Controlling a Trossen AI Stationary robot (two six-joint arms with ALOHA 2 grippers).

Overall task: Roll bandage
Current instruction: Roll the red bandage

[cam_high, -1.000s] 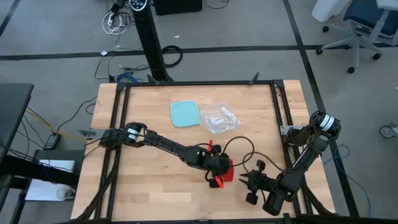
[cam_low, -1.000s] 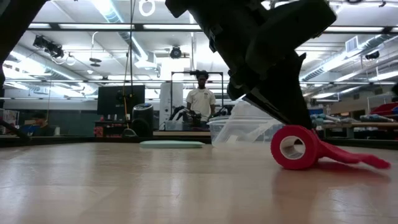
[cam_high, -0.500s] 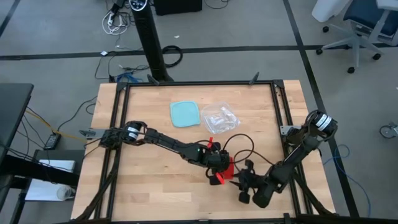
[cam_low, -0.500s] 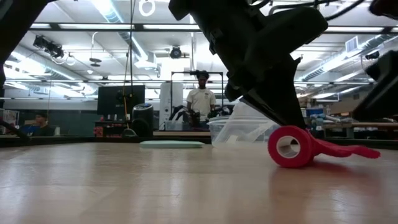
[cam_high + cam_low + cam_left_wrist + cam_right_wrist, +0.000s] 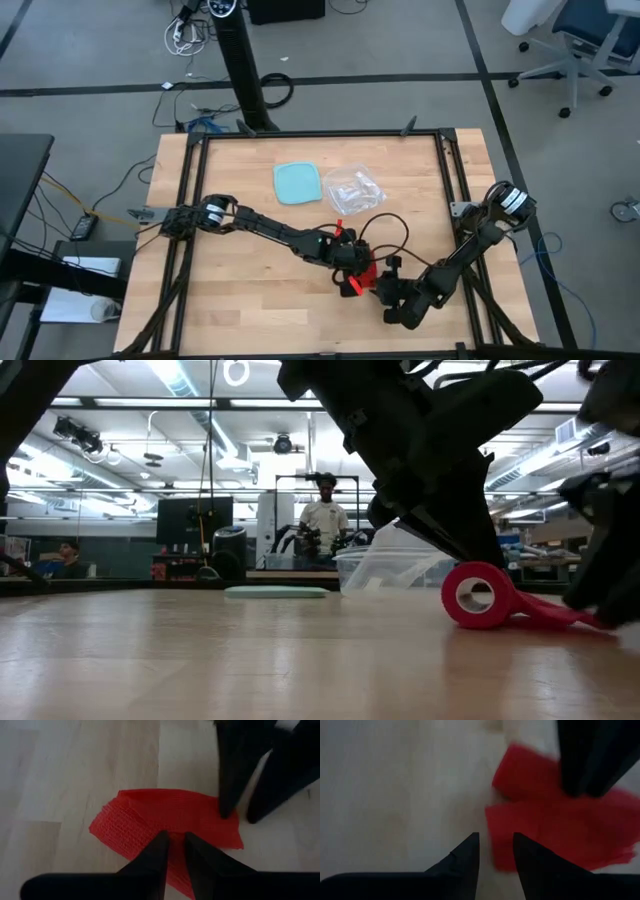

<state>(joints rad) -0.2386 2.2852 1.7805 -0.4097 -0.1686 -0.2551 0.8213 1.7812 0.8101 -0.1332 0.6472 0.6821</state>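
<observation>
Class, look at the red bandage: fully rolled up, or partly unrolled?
Partly unrolled. In the low view the bandage is a roll lying on its side, with a loose tail along the table.

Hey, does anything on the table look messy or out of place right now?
Only the bandage: it is partly rolled, with a loose red tail trailing flat on the table beside the roll. The left gripper pins it; the right gripper hovers close.

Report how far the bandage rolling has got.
Done: much of the bright red fabric bandage is wound into a small roll standing on the wooden table.
In hand: the left gripper bears down on the roll, and the right gripper has arrived at the loose end, fingers apart.
Left: a flat tail trails unrolled on the table; it has yet to be wound on.
</observation>
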